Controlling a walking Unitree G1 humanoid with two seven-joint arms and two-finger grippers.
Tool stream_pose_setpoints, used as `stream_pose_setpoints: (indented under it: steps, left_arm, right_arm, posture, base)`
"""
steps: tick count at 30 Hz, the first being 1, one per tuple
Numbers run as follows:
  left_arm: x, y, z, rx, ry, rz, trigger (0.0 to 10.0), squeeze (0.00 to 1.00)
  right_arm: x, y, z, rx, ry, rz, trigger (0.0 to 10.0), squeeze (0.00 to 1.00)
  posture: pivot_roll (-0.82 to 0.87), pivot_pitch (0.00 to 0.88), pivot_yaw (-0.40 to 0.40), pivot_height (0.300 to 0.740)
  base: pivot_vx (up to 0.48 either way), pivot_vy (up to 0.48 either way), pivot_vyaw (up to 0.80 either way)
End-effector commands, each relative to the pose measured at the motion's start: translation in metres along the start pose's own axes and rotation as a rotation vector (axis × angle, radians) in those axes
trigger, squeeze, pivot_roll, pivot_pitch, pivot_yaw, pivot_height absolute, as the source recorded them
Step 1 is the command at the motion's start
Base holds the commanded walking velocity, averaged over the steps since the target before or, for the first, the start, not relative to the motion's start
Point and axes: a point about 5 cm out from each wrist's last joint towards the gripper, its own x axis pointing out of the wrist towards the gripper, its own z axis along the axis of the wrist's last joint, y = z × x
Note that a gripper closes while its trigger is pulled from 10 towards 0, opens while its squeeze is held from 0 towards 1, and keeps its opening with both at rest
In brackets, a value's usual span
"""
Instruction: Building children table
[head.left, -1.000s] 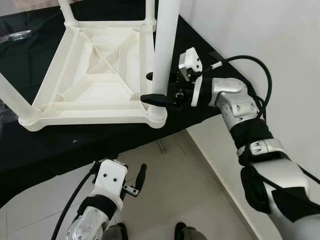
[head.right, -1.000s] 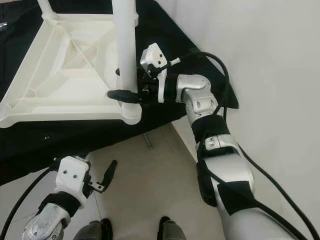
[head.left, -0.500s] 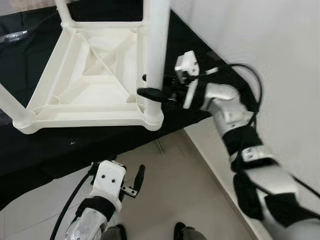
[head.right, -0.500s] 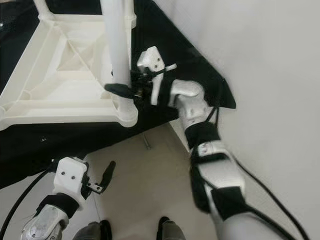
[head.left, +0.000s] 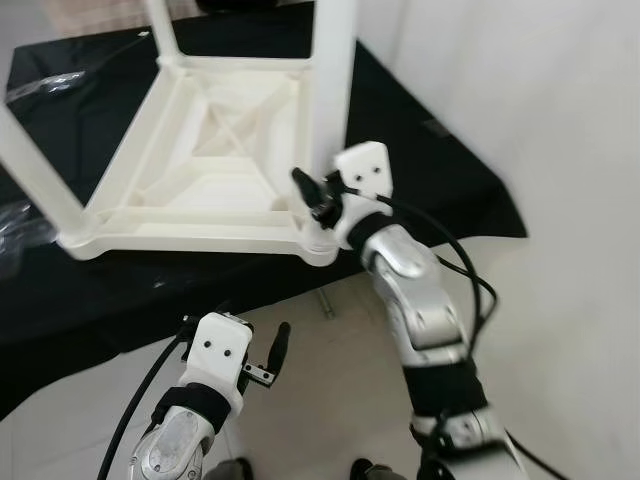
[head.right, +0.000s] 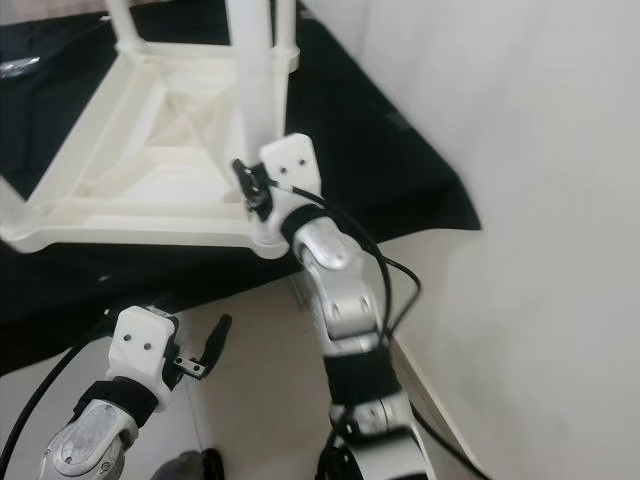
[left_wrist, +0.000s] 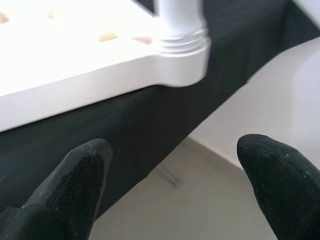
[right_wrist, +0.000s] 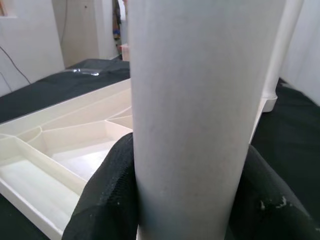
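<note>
Four legs are seen standing up from the upturned white table (head.left: 200, 160), which lies on a black cloth (head.left: 420, 160) over a platform by the wall, so the assembly is judged nearly finished; only the seating of the near corner leg (head.left: 335, 70) appears left. That leg is clasped low down by the right gripper (head.left: 318, 195), its black fingers (right_wrist: 107, 200) closed against both sides of it. The left gripper (head.left: 272, 352) hangs spread and empty below the cloth's edge. Compared with a second ago, the right arm has been swung from the wall side to the front of the leg, and the camera has shifted.
</note>
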Motion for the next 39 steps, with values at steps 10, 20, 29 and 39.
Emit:
stream_pose_setpoints:
  steps: [10, 20, 29, 39]
  left_arm:
    - [0.006, 0.004, -0.010, -0.004, 0.026, 0.000, 10.0, 0.00]
    - [0.013, 0.008, -0.013, -0.012, 0.022, 0.013, 10.0, 0.00]
    - [0.007, 0.021, -0.017, 0.047, 0.037, 0.096, 10.0, 0.00]
    - [0.002, 0.030, -0.036, 0.089, 0.137, 0.145, 10.0, 0.00]
  right_arm:
    - [-0.022, 0.011, -0.006, 0.094, 0.028, 0.000, 10.0, 1.00]
    - [-0.062, 0.000, -0.040, 0.047, 0.109, 0.081, 10.0, 1.00]
    - [-0.135, -0.036, -0.080, -0.045, 0.287, -0.222, 10.0, 0.00]
    - [-0.167, -0.043, -0.092, -0.042, 0.387, -0.408, 10.0, 0.00]
  posture:
    - [0.08, 0.193, -0.045, 0.740]
    - [0.06, 0.166, -0.040, 0.740]
    - [0.05, 0.149, -0.029, 0.740]
    - [0.04, 0.083, -0.006, 0.740]
  base:
    - [0.000, 0.000, 0.00]
    - [0.000, 0.000, 0.00]
    - [0.000, 0.000, 0.00]
    - [0.000, 0.235, 0.00]
